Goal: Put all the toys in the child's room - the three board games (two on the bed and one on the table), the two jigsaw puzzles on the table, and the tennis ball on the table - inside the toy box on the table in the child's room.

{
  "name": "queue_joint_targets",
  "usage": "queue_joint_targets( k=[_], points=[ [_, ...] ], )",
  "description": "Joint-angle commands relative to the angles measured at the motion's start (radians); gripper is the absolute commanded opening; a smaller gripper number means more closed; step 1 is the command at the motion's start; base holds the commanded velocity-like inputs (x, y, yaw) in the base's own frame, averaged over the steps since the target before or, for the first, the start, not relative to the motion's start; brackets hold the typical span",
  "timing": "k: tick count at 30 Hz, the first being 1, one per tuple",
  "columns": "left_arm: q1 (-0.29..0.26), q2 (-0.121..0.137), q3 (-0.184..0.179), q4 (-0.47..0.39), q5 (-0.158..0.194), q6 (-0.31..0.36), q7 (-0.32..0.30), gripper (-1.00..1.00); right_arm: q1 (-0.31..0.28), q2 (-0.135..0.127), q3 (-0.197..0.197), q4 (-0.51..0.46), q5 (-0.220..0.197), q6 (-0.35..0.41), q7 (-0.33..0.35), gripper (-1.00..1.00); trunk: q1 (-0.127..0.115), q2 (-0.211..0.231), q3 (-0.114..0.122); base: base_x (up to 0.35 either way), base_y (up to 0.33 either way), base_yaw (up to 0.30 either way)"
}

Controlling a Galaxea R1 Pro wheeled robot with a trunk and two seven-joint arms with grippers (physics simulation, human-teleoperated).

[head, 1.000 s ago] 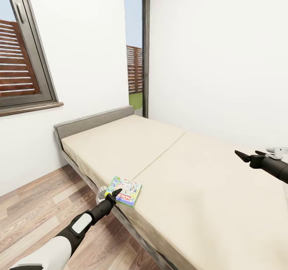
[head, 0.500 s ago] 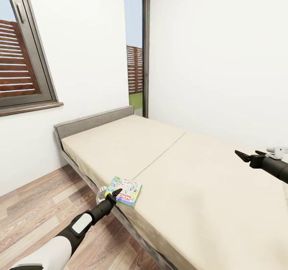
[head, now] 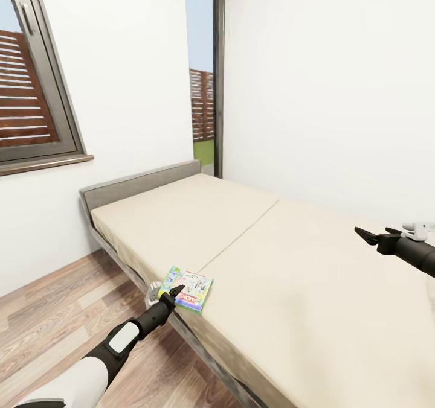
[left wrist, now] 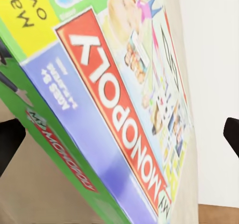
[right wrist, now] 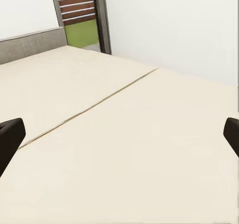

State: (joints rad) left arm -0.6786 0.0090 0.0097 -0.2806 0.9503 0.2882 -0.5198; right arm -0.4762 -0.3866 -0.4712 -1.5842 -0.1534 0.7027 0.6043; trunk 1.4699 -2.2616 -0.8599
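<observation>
Since the left gripper (head: 176,291) is basically on top of it already, the whole next move comes down to one thing: the Monopoly board game (head: 188,287) lies just ahead of those fingertips, flat on the near edge of the bed (head: 284,287), with one corner poking toward the floor side. In the left wrist view the box (left wrist: 109,99) sits right between the two dark fingertips (left wrist: 9,139), which stand wide apart on either side of it, so I'd call that hand spread and not yet gripping anything. Whether a tip is touching the cardboard, I honestly can't tell.

The box runs at a slant, its longer side angled away from the arm up toward the headboard (head: 142,183), so the fingers look like they'd straddle it across the short way. My guess is that's the grab being set up.

Further out, the right gripper (head: 367,235) hangs over the far side of the mattress, well apart from the game, fingers apart too going by the right wrist view (right wrist: 10,139), nothing between them but bare bedding. So the left arm is clearly the nearer one here. Beyond that there's just the window (head: 36,94) and white wall. Toy box and table aren't in sight from here.
</observation>
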Motion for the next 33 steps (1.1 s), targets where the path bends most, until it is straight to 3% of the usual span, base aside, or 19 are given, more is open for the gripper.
queue_joint_targets(
  k=[1, 30, 31, 33],
  points=[
    [0.0, 0.0, 0.001, 0.0, 0.008, 0.009, -0.002, 1.0, -0.001, 0.0, -0.001, 0.0, -0.006, 0.007, 0.001, 1.0, 0.0, 0.0, -0.001, 0.0, 0.0, -0.117],
    [0.0, 0.001, 0.001, 0.0, 0.008, 0.009, -0.002, 1.0, -0.001, 0.0, -0.001, 0.0, -0.006, 0.007, 0.002, 1.0, 0.0, 0.0, -0.001, 0.0, 0.0, -0.033],
    [0.0, 0.001, 0.001, 0.0, 0.008, 0.009, -0.002, -1.0, -0.001, 0.0, -0.001, 0.0, -0.006, 0.007, 0.002, 1.0, 0.0, 0.0, -0.001, 0.0, 0.0, -0.002],
    [0.0, 0.001, 0.001, 0.0, 0.008, 0.008, -0.002, -1.0, -0.001, 0.0, -0.001, 0.0, -0.006, 0.007, 0.002, 1.0, 0.0, 0.0, -0.001, 0.0, 0.0, -0.002]
  ],
)
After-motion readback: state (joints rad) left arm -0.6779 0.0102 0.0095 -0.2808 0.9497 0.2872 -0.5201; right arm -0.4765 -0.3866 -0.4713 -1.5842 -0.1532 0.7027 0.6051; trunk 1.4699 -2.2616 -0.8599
